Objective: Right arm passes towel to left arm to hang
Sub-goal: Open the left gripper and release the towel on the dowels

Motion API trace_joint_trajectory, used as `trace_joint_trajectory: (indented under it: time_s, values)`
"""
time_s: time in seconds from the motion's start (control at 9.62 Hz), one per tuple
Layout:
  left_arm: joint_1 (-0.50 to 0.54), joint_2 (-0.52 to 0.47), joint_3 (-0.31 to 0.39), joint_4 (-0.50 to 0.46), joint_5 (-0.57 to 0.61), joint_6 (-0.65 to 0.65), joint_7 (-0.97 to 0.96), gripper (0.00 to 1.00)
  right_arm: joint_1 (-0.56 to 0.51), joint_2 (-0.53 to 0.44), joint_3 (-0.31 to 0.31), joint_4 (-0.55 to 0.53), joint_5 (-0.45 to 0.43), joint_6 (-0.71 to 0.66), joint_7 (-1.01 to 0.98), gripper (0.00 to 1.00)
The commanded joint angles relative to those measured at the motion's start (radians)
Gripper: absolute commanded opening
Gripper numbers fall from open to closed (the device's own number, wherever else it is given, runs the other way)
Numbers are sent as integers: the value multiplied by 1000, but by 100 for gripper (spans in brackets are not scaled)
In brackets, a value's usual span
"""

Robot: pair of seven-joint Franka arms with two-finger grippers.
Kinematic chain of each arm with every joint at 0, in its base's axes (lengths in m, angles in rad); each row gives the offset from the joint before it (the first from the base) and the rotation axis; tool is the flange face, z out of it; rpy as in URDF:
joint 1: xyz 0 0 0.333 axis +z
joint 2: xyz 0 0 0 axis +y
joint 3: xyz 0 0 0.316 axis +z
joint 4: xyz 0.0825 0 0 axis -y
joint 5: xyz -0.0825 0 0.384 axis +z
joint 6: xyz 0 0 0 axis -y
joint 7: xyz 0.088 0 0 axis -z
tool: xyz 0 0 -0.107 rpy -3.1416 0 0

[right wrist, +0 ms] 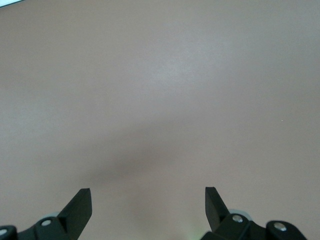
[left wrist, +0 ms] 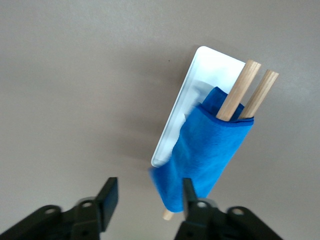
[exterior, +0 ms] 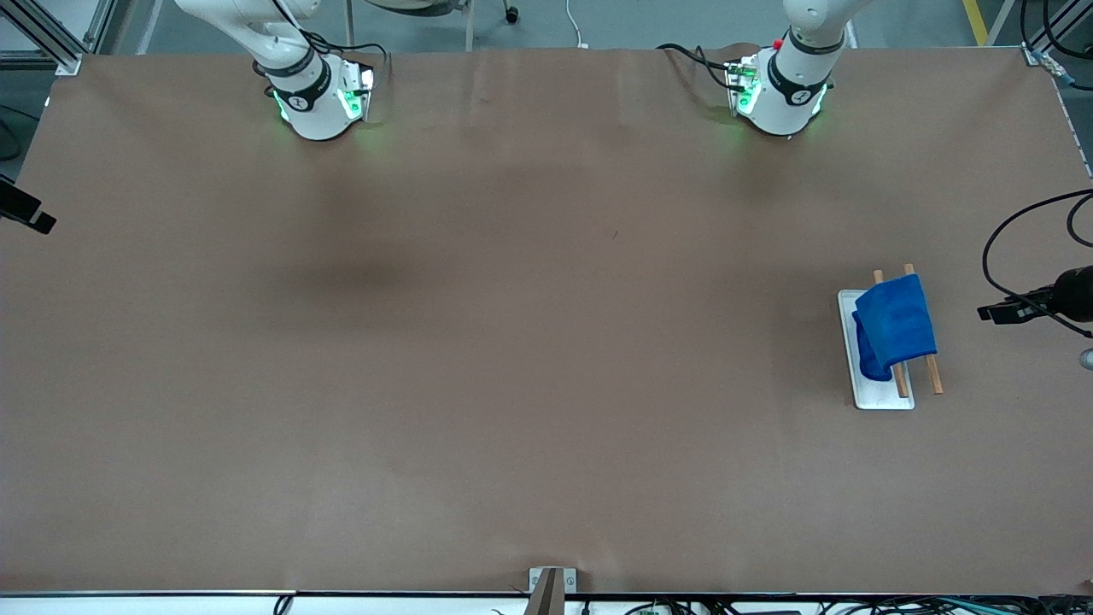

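High front view, wrist views downward (perhaps close)

Towel [exterior: 895,325] draped over rack [exterior: 934,374], near table's [exterior: 512,342] left-arm end

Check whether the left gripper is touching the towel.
Apart. The left wrist view shows the left gripper open, with the towel draped over the wooden rods farther off, not between its fingers.

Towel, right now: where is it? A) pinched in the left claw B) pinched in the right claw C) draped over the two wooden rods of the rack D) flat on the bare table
C: the towel hangs over the two wooden rods above the white base; the left claw is open with nothing between its fingers, and the right claw is open over bare table.
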Motion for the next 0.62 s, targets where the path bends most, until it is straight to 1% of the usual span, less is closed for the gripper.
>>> trace_joint_trajectory:
  time_s: [0.0,0.21,0.42,0.52]
  values:
    - [21,26,-5,30,19,8,77,100,0,10,2,23,-13,-17,-6,100]
    - [7,21,-17,94,66,-3,121,100,-1,10,2,20,-12,-18,-4,100]
    - [-7,21,-28,173,84,-5,227,100,-1,10,1,17,-12,-18,-6,100]
    - [-11,16,-55,205,82,-32,243,100,-1,10,1,17,-12,-17,-6,100]
